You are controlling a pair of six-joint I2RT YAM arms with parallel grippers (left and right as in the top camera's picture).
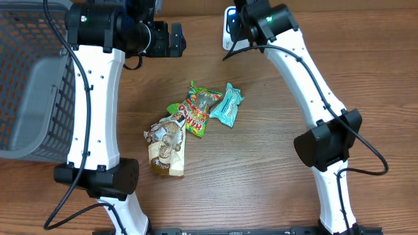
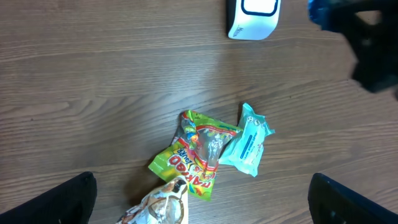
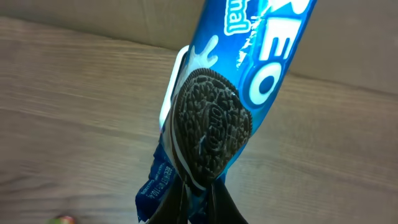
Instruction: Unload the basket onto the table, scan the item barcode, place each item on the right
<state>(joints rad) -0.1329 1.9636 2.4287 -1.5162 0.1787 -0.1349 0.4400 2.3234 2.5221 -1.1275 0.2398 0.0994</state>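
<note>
**Oreo pack at the scanner, right claw clamped on it**

Overhead: your right gripper (image 1: 238,32) is hovering at the white scanner (image 1: 228,29) by the far edge. Your left gripper (image 1: 171,39) is hanging near it, well apart from the three snack packets (image 1: 196,111) mid-table.

Left wrist: its fingers (image 2: 56,199) are standing wide apart, holding nothing.

Right wrist: the jaws are pinching together on the Oreo pack (image 3: 249,68), which is held up just in front of the scanner.

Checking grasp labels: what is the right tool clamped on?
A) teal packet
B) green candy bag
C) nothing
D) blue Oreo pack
D: in the right wrist view, the right tool is shut on the blue Oreo pack, pinching its lower end.
</note>
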